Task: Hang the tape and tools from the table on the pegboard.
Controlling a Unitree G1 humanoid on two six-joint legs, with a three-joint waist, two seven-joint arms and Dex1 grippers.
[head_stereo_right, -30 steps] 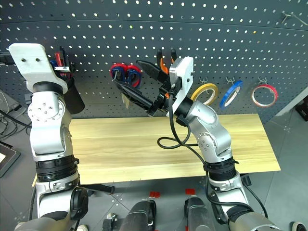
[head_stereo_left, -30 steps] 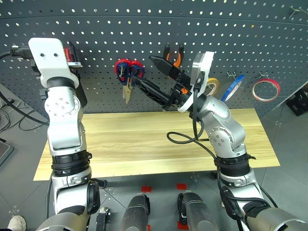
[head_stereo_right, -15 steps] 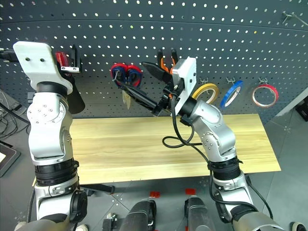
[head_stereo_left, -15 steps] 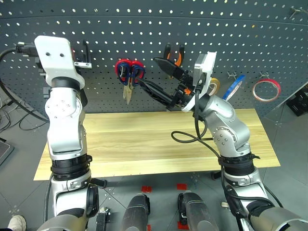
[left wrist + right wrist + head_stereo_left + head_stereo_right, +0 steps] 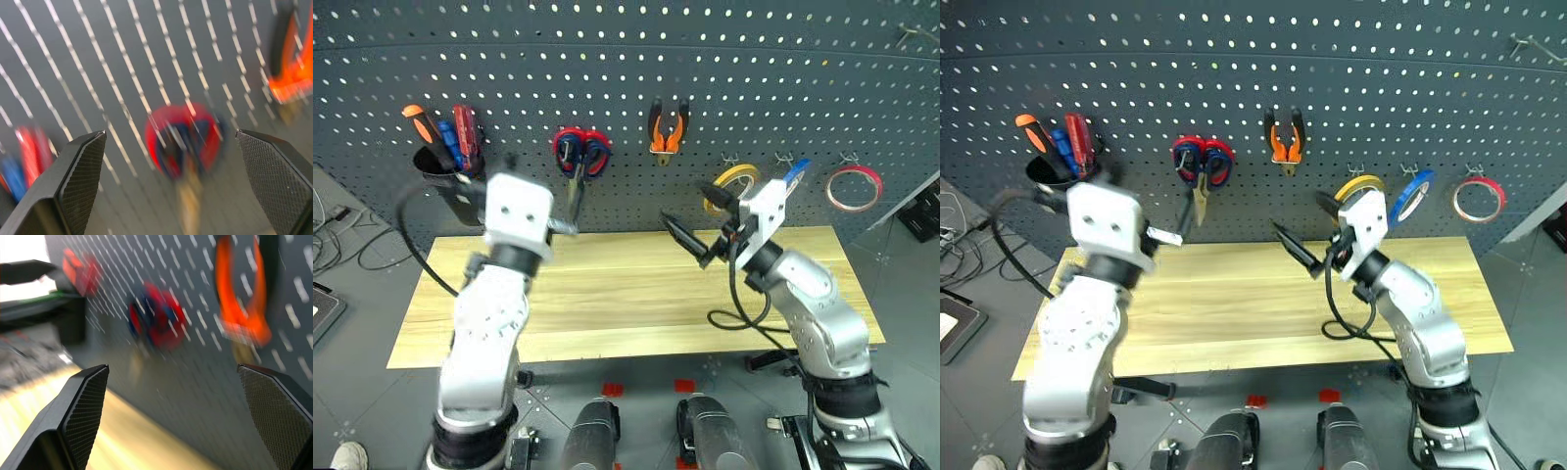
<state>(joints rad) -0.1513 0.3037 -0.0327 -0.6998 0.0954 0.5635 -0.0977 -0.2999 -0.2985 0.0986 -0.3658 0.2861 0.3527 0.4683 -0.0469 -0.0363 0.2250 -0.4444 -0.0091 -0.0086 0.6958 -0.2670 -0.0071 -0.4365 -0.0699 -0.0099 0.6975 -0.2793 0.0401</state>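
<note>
Hanging pliers (image 5: 666,127) on pegboard (image 5: 754,78) | above right hand (image 5: 697,227), apart

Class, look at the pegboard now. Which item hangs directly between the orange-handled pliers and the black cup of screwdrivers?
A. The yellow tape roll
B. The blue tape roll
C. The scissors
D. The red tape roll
C: the scissors hang on the pegboard between the pliers and the black cup; the tape rolls all hang on the pliers' other side.

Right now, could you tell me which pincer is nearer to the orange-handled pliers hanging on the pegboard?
The right. The right pincer sits just below the pliers, slightly to their right. The left pincer is farther off to their left, under the scissors.
</note>
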